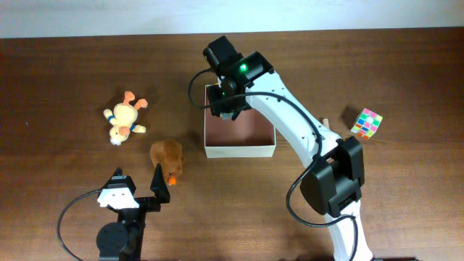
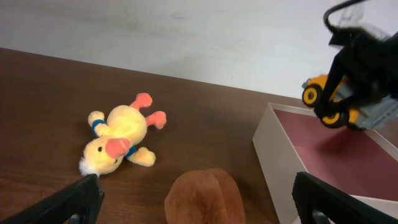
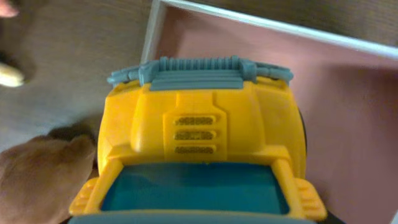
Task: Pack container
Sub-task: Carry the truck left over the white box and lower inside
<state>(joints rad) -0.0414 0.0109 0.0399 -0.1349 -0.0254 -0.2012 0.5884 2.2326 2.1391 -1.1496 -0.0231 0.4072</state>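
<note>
The container (image 1: pixel 239 151) is a square, shallow box with white walls and a pink-brown inside, at the table's middle. It also shows in the left wrist view (image 2: pixel 277 155) and the right wrist view (image 3: pixel 348 112). My right gripper (image 1: pixel 228 101) is shut on a yellow toy truck (image 3: pixel 199 124) with a grey bumper. It holds the truck above the container's far left corner, as the left wrist view (image 2: pixel 329 102) shows. My left gripper (image 1: pixel 138 179) is open and empty, its fingers above and just short of a brown plush toy (image 1: pixel 167 156) left of the container.
A yellow duck plush (image 1: pixel 125 119) lies on its side at the left, also in the left wrist view (image 2: pixel 118 140). A multicoloured puzzle cube (image 1: pixel 367 123) sits at the right. A small pale object (image 1: pixel 326 122) lies beside the right arm.
</note>
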